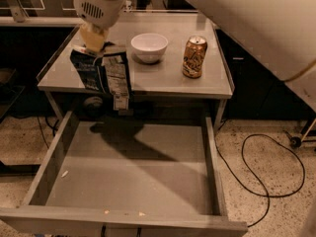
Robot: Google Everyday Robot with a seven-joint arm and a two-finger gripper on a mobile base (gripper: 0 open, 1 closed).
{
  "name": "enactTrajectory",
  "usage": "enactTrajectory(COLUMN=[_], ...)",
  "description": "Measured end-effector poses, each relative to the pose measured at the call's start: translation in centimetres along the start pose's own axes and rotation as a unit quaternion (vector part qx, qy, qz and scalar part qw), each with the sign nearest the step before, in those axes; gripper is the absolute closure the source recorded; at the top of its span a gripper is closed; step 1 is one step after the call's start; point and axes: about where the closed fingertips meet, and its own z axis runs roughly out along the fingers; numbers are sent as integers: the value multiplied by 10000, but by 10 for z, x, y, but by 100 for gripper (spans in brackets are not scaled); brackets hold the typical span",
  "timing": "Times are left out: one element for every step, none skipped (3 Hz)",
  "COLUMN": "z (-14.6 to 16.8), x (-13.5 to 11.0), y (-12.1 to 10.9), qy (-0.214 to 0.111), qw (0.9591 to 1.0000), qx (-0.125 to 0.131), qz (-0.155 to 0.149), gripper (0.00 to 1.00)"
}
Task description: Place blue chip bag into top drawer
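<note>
I had the gripper (94, 37) clenched on the top edge of the blue chip bag (101, 73). The bag hung at the front-left edge of the table (163, 80), just over the back of the open top drawer (148, 177). My call was to carry it forward over the drawer's bare middle, lower it close to the floor, then release. The bowl (149, 46) and soda can (194, 57) stood well apart, out of the way.

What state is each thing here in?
chip bag: held by its top, at the front edge of the table.
end effector: shut on the chip bag, above the table's left side.
drawer: open, only crumbs inside.
bowl: upright on the table.
can: upright on the table.
</note>
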Motion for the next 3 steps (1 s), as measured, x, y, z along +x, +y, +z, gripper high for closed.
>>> enactTrajectory(z=[1, -8, 0], x=[4, 20, 42], y=[0, 6, 26], qy=[36, 203, 434], qw=[10000, 9994, 9979], qx=[17, 229, 287], qz=[11, 160, 398], gripper=[100, 100, 100])
